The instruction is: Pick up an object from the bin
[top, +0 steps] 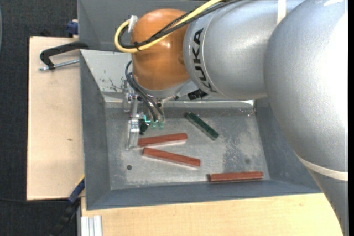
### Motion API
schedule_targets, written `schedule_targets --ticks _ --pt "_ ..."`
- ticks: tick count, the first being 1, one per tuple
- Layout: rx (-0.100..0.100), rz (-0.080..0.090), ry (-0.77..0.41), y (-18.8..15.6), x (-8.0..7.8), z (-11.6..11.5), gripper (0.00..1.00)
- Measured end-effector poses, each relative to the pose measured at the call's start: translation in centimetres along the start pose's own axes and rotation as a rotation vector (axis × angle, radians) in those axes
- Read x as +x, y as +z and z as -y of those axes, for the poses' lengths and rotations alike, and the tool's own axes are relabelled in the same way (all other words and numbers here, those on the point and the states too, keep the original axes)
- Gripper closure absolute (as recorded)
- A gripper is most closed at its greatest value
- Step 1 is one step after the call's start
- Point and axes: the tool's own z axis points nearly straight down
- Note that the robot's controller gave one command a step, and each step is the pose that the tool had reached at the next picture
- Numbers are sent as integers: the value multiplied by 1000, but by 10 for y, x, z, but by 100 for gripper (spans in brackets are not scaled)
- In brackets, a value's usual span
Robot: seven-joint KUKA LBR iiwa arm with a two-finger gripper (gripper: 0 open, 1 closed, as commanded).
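Note:
My gripper (145,129) hangs under the orange wrist cover at the left middle of the bin, low over the floor. Its fingers stand apart, open, with no loose thing seen between them. One fingertip (131,138) reaches down just left of a red-brown flat stick (163,140), whose left end lies right under the gripper. A second red-brown stick (171,158) lies slanted just below the first. A dark green stick (202,125) lies at an angle to the right of the gripper.
A third red-brown stick (235,176) lies along the bin's front wall at the right. The big silver arm covers the bin's upper right and back. The left wall is close to the gripper.

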Motion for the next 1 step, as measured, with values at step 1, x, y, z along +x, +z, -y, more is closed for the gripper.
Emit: schedule_targets --ticks 1 --pt "-2 8 3 -5 -2 1 100"
